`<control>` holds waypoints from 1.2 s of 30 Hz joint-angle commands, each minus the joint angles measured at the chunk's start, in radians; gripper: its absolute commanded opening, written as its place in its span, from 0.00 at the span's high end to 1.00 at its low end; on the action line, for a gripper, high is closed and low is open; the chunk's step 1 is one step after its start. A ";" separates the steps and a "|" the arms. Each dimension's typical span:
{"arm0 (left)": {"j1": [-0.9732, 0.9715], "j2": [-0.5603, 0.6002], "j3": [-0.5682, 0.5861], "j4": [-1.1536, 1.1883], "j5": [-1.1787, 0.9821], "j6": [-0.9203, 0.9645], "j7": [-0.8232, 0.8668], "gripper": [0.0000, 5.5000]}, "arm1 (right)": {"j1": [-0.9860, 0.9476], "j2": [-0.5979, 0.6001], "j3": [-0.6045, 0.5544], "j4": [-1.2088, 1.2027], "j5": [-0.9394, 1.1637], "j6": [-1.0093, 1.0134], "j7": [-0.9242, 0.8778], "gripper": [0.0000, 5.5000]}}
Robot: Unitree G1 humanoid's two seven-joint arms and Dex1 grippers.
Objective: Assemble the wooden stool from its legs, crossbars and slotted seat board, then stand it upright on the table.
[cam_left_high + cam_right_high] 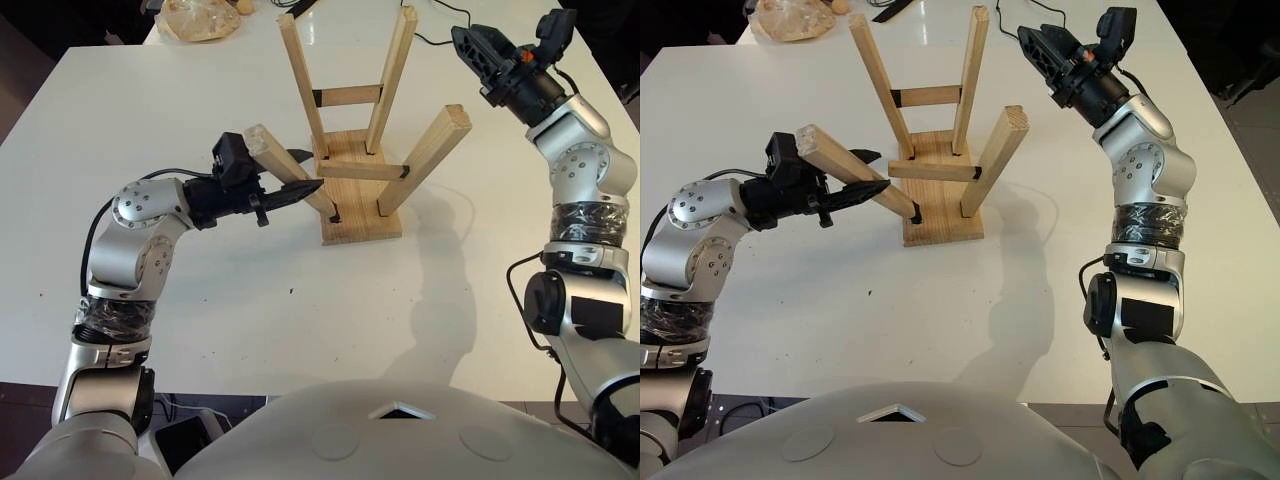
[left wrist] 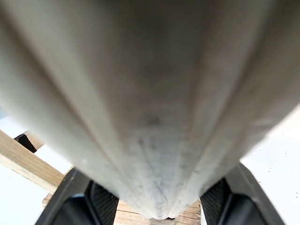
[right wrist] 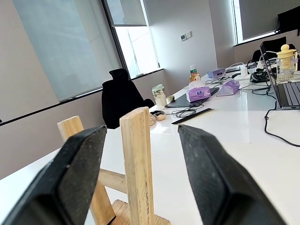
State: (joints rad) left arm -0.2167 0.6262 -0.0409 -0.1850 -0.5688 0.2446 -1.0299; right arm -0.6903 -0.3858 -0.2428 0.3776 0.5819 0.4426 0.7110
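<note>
1. White table (image 1: 200,300) was the biggest thing in front of you. The stool (image 1: 360,170) sat upside down mid-table, w/ its seat board (image 1: 362,228) flat on the top and legs pointing up.
2. Crossbars (image 1: 350,95) ran btwn the legs.
3. Your L gripper (image 1: 305,172) was pinching the near-left leg (image 1: 262,140). That leg leaned outward toward that arm, w/ its lower end at the seat board.
4. Your R gripper (image 1: 478,52) hung raised w/ fingers half open, holding nothing. It was near the top of the far-right leg (image 1: 397,65), not touching it.
</note>
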 commanded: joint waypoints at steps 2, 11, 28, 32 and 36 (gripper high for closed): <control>0.044 -0.018 -0.114 -0.041 0.008 0.081 -0.042 0.63 | 0.005 -0.003 -0.003 0.005 -0.011 0.003 -0.004 0.49; 0.041 -0.004 -0.110 -0.002 0.043 0.075 -0.025 0.63 | 0.028 0.001 -0.003 0.014 -0.028 -0.007 -0.010 0.49; -0.039 0.017 -0.188 -0.117 0.117 0.179 0.077 0.63 | -0.010 0.012 -0.103 -0.654 0.355 0.255 -0.234 0.49; -0.040 -0.004 -0.166 -0.135 0.099 0.249 0.161 0.63 | 0.052 -0.059 -0.047 -0.982 0.505 0.331 -0.252 0.59; -0.019 -0.021 -0.133 -0.138 0.074 0.282 0.210 0.63 | 0.133 -0.151 0.072 -1.094 0.376 0.334 -0.217 0.69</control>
State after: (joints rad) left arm -0.2782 0.5914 -0.1910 -0.3566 -0.5286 0.4612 -0.8736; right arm -0.6126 -0.4817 -0.2403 -0.6528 1.0189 0.7581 0.4793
